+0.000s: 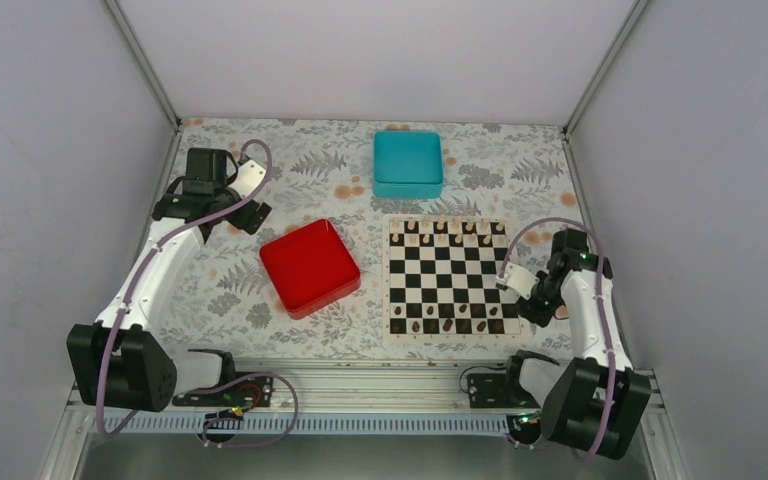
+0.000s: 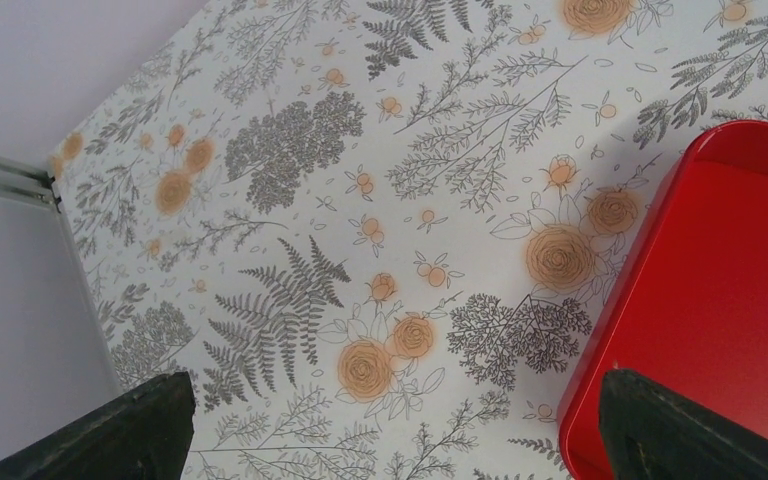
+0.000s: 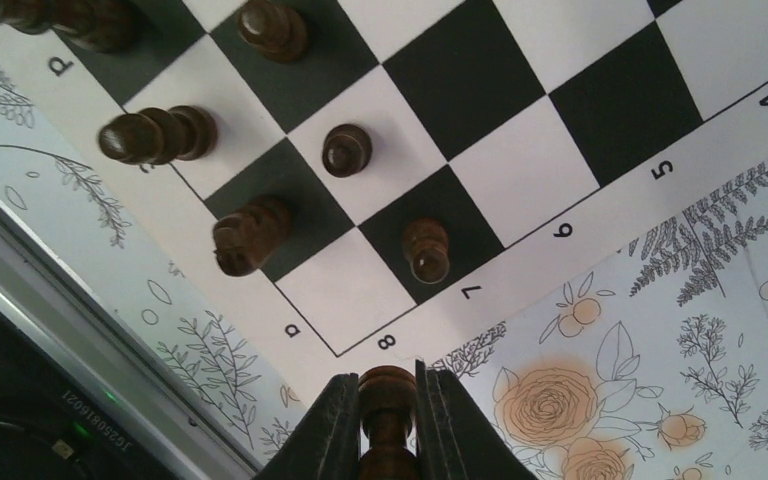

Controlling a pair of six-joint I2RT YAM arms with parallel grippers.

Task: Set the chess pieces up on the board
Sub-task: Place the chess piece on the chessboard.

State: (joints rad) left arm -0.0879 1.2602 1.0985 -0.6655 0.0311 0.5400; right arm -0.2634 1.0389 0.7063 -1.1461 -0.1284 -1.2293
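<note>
One dark piece (image 3: pixel 387 400) sits pinched in the right jaws, bottom centre; set it upright on the board's (image 3: pixel 600 90) empty corner square (image 3: pixel 345 285), clear of the knight (image 3: pixel 252 235). Left jaws gape wide, empty.

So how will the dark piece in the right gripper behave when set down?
The dark piece looks like rigid turned wood, so it should neither flex nor crush in the right gripper. Slim and tall, it probably tips if nudged on the board, then rolls on its round body.
</note>
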